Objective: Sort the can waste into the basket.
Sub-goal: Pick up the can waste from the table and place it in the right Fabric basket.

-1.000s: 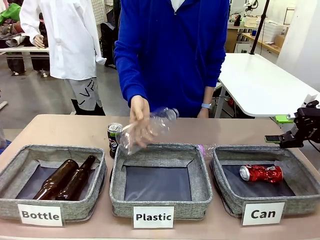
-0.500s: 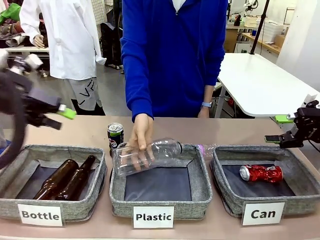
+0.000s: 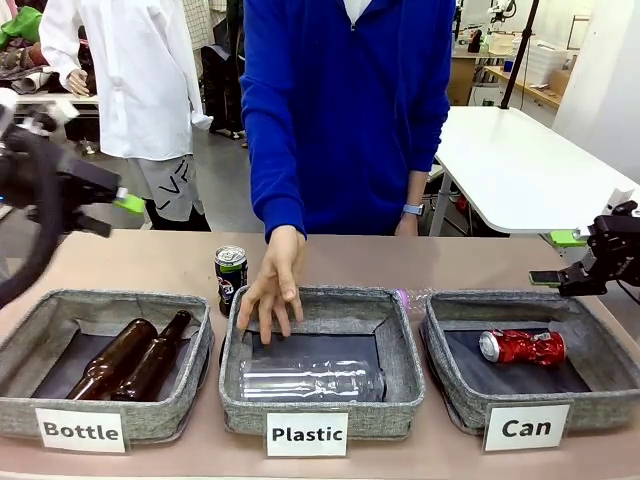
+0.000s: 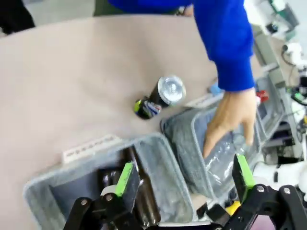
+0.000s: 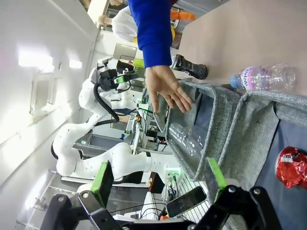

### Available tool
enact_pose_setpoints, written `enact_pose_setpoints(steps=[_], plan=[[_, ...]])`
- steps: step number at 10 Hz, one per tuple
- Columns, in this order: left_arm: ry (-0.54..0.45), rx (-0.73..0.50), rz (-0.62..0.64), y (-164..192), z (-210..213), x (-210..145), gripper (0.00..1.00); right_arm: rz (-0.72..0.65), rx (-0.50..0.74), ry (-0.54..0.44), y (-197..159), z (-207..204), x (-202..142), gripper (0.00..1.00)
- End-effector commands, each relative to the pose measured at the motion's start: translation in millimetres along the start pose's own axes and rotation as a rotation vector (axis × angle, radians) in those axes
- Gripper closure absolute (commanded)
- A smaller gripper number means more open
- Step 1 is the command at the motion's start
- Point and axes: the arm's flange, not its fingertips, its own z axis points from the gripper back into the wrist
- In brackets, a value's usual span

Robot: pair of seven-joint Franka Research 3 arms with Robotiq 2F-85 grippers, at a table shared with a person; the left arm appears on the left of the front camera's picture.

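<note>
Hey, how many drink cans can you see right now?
2. The crushed red can lies in the Can basket; the black can stands upright on the table behind the Plastic basket.

Bright, even light — blurred left arm (image 3: 40,190)

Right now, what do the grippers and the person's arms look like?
The left gripper and right gripper are black, two-fingered, with green pads; a black cable loops beside the left one. The person wears long blue sleeves and a pale wristwatch.
</note>
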Motion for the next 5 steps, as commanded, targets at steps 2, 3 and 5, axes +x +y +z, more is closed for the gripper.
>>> enact_pose_setpoints(steps=[2,3,5], plan=[[-0.001,-0.082,-0.053,-2,88,-66,0.0,0.02,-0.007,0.01,0,1,3,0.0],[-0.037,-0.025,-0.029,2,101,-78,0.0,0.02,-0.007,0.01,0,1,3,0.0],[-0.058,0.043,-0.009,0,105,-91,0.0,0.02,-0.007,0.01,0,1,3,0.0]])
